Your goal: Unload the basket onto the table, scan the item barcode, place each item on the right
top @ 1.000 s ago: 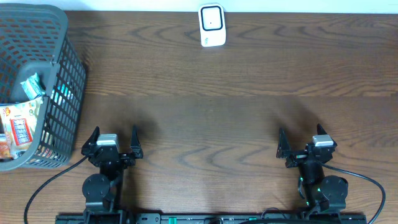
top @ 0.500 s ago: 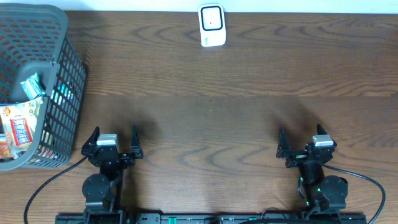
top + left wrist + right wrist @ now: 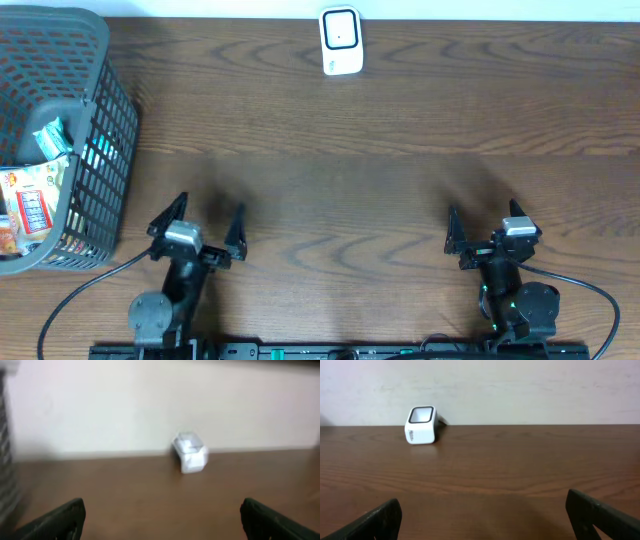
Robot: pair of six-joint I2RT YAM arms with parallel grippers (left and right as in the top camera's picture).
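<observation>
The grey basket [image 3: 108,115] holds snack packets [image 3: 35,195]; the left claw [image 3: 212,204] and right claw [image 3: 480,208] gape wide, empty.

White scanner [image 3: 341,41] at far edge; snack packets [image 3: 33,196] in basket [image 3: 112,120]

The setting looks like a robotics lab bench dressed up as a shop checkout. A white barcode scanner [image 3: 341,41] stands at the far edge of a wood-grain desk [image 3: 400,130], close against a plain pale wall [image 3: 520,385]. Well to the scanner's left, a dark mesh shopping basket [image 3: 110,110] holds packaged snacks [image 3: 35,200]. Opposite the scanner, at the desk's near edge, the left arm [image 3: 160,300] and right arm [image 3: 520,300] sit on a black rail [image 3: 340,352] with cables [image 3: 70,300] trailing.
</observation>
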